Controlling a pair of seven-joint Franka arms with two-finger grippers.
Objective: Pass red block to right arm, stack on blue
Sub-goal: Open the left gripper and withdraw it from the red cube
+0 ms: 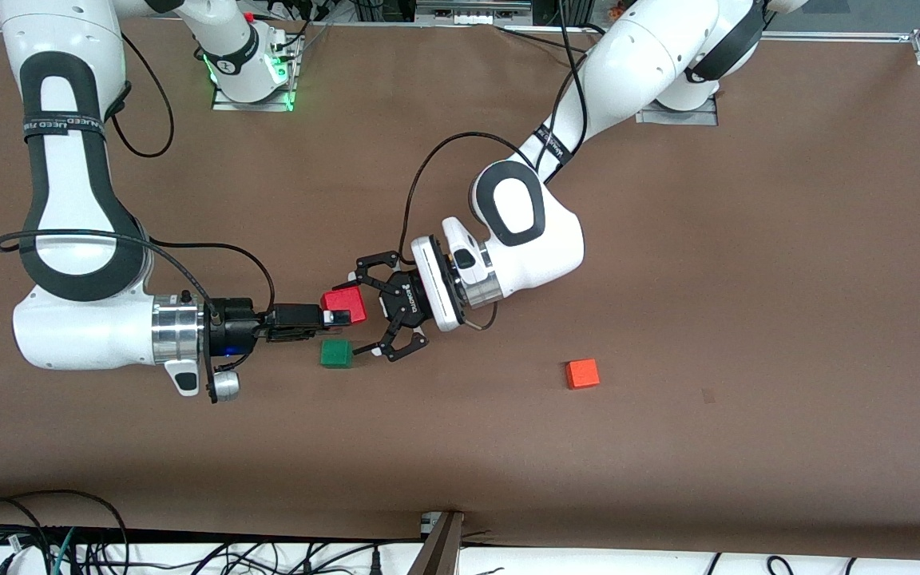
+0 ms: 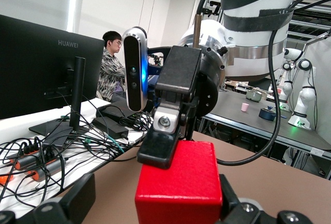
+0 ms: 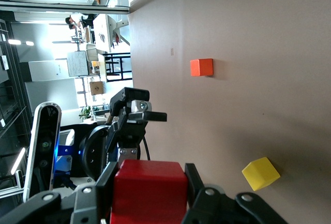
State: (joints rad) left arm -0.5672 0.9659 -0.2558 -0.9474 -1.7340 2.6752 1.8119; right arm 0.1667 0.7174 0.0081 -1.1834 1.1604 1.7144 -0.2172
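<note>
Jaws of the right gripper (image 1: 339, 317) are clamped on the red block (image 1: 344, 304), held in the air above the green cube (image 1: 336, 353). Left gripper (image 1: 358, 314), jaws spread wide, straddles the block without gripping it. On the counter (image 1: 747, 279), the orange cube (image 1: 582, 373) lies well apart from the green cube, toward the left arm's end.

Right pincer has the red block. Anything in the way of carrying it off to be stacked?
The left pincer stands open, flanking the small deep-red cube that the right pincer grips. A small green cube lies on the table close by. No blue cube shows, so that path cannot be judged.
</note>
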